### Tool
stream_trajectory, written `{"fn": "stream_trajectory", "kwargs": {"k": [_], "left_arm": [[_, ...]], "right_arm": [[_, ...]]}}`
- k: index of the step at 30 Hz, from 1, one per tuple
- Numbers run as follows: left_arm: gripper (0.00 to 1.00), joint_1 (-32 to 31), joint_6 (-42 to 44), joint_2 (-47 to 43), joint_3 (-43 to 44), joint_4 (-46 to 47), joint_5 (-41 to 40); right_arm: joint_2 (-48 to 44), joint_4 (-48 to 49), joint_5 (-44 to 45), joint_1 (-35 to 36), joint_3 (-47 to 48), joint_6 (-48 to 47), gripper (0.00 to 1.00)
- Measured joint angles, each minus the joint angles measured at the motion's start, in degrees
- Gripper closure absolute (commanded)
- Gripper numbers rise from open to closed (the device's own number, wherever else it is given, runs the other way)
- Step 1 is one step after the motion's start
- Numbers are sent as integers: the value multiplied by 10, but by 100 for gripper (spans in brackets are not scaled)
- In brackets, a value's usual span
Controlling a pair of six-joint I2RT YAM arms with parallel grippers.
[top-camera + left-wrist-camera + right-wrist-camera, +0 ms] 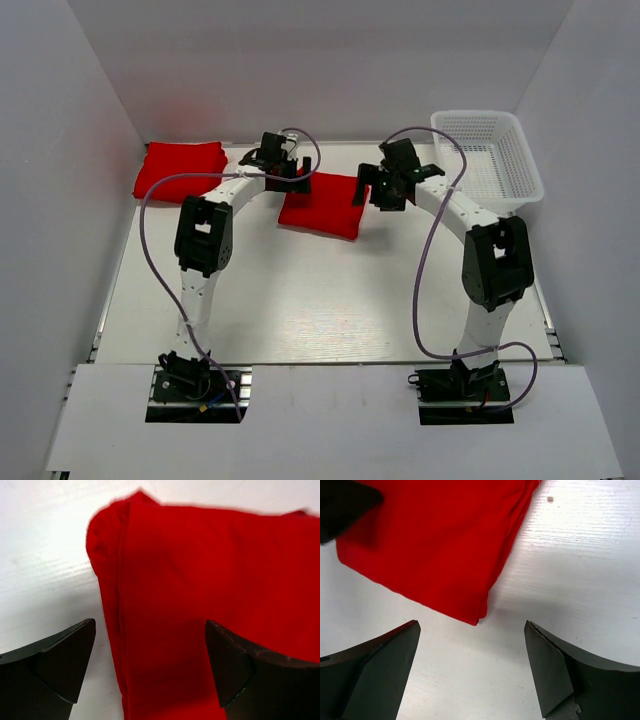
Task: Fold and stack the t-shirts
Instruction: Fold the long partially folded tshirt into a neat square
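Observation:
A folded red t-shirt [322, 206] lies in the middle of the table towards the back. A second folded red t-shirt [180, 168] lies at the back left. My left gripper [283, 178] is open over the left edge of the middle shirt [210, 595], its jaws standing wide either side of the cloth. My right gripper [372, 192] is open just off the shirt's right corner [440, 545], over bare table, holding nothing.
A white mesh basket [488, 155] stands at the back right, with nothing showing in it. White walls close the table on the left, right and back. The white table [320, 300] stretches towards the arm bases.

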Motion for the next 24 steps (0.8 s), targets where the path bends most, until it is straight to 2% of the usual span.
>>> {"fn": "stream_trajectory", "kwargs": {"k": [2, 9, 11, 12, 15, 16, 17, 24], "left_arm": [[0, -2, 10, 16, 0, -10, 0], [26, -18, 49, 24, -13, 5, -16], [40, -23, 56, 24, -14, 5, -18], [50, -26, 62, 24, -14, 5, -19], [69, -32, 66, 24, -20, 14, -20], [91, -33, 68, 24, -20, 16, -20], [100, -34, 68, 24, -19, 16, -20], [100, -36, 77, 17, -25, 19, -20]], "right_arm": [[-15, 0, 2, -1, -7, -2, 10], [-54, 3, 23, -3, -37, -6, 10], [-61, 4, 38, -3, -53, -5, 10], [-64, 3, 47, -3, -62, -3, 10], [-74, -1, 76, -3, -84, 3, 10], [-79, -2, 85, -3, -91, 6, 10], [-85, -2, 95, -4, -98, 8, 10], [-157, -11, 147, -4, -129, 11, 10]]}}
